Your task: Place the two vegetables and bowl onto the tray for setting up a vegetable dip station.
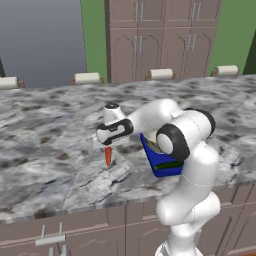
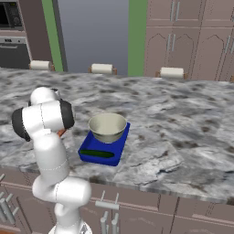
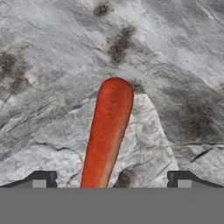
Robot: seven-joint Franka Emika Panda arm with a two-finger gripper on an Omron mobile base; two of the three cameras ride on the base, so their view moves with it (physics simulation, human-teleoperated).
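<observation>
A slim orange-red carrot (image 3: 107, 135) lies on the marble counter, and my open gripper (image 3: 111, 179) hangs just above it, one fingertip (image 3: 43, 178) on each side of its near end. In the left base view the carrot (image 1: 108, 156) pokes out below my hand. To its right sits the blue tray (image 2: 87, 150). The cream bowl (image 2: 108, 128) stands on the tray's far half. A dark green vegetable (image 2: 97, 153) lies along its near half. My arm hides part of the tray (image 1: 161, 161) in the left base view.
The counter's front edge (image 1: 100, 204) runs close below the carrot and tray, with drawers underneath. Pale stool backs (image 1: 161, 74) line the counter's far side. Tall wooden cabinets (image 1: 160, 35) stand behind, and an oven (image 2: 11, 27) at far left.
</observation>
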